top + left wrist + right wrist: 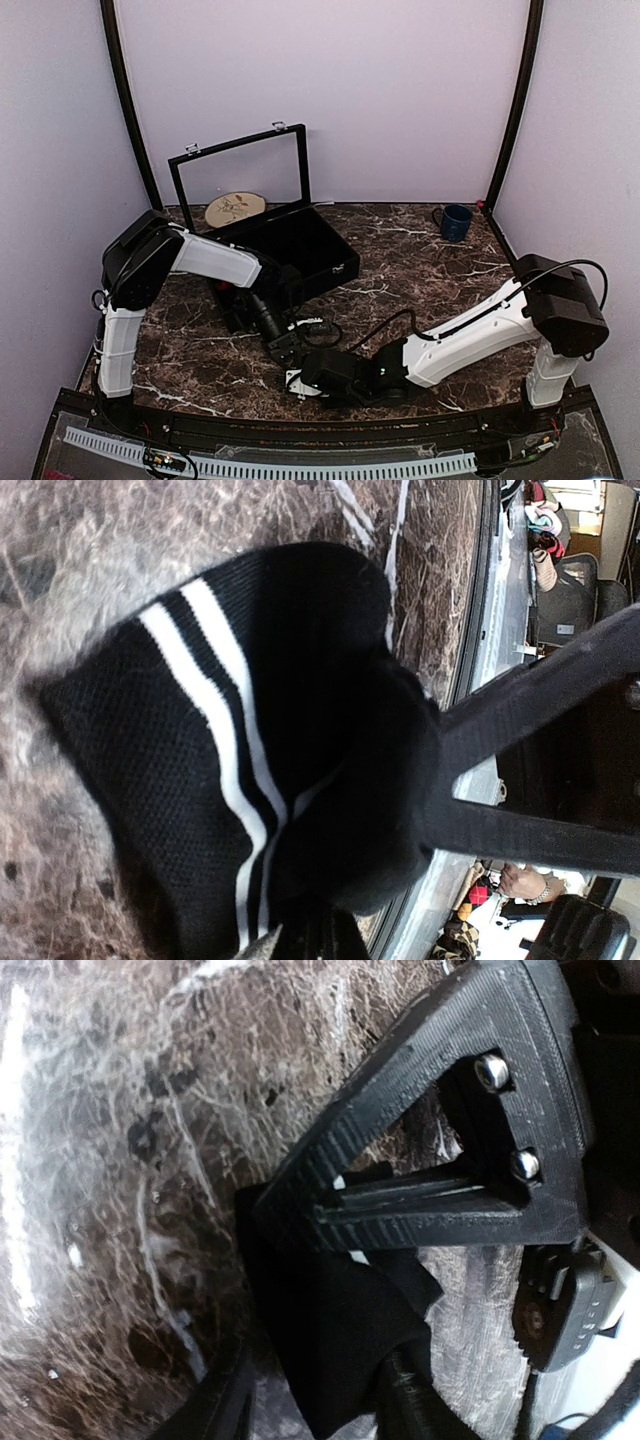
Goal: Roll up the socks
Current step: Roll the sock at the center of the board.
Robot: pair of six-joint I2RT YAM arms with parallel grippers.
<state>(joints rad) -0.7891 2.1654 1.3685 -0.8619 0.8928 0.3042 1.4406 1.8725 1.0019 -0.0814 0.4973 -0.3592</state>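
Left gripper point(415, 780) is clenched on a bunched end of the black sock point(200, 760), and its two fingers point(540, 685) converge into the fabric. The sock lies on the marbled surface point(60, 560), close to its near edge. Its long axis seems to run from the pinched end away from that edge toward the open surface, with the white stripes crossing it. The free end is spread wide and points away from the gripper.

From above, both arms meet low at the front middle of the surface. The right gripper point(300, 383) is just beside the left one, and together they hide the sock. No second sock can be made out.

In the right wrist view, one finger point(420, 1140) sits against a dark fold of the sock, touching it as far as I can tell. The other finger is not clearly shown, so I cannot tell whether this gripper is released or grasping.

The risks, as I judge them:
- The pinch holds only a bunch of fabric, so it may slip out and any roll come loose.
- Grippers this close together may knock into each other.
- This near the edge, a dragged sock could go over it.
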